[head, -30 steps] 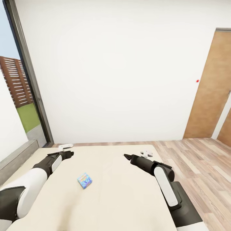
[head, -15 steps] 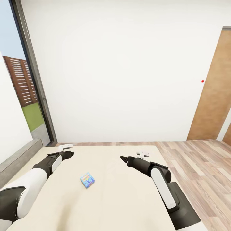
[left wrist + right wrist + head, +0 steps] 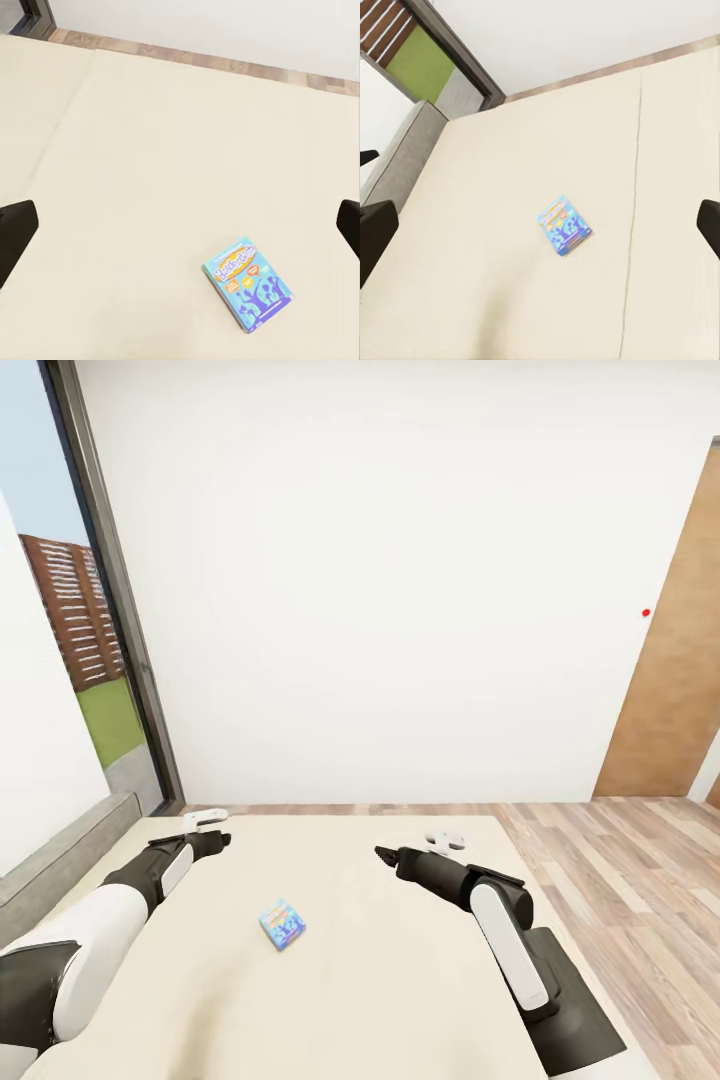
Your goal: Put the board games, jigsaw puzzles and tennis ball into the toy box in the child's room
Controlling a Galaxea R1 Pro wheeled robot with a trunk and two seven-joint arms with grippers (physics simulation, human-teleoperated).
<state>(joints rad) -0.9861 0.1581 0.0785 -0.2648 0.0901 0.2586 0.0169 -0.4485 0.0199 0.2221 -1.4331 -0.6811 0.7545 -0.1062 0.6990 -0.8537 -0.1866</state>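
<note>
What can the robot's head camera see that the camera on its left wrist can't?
Head view alone: both arms, with the left gripper and right gripper out over the bed, plus the brown door, the window and the grey headboard.

Left wrist view alone: the print on the small blue board game's cover, with purple figures, and its dark fingertips spread wide.

Both: the beige bed, the blue game lying flat on it, a strip of wood floor.
</note>
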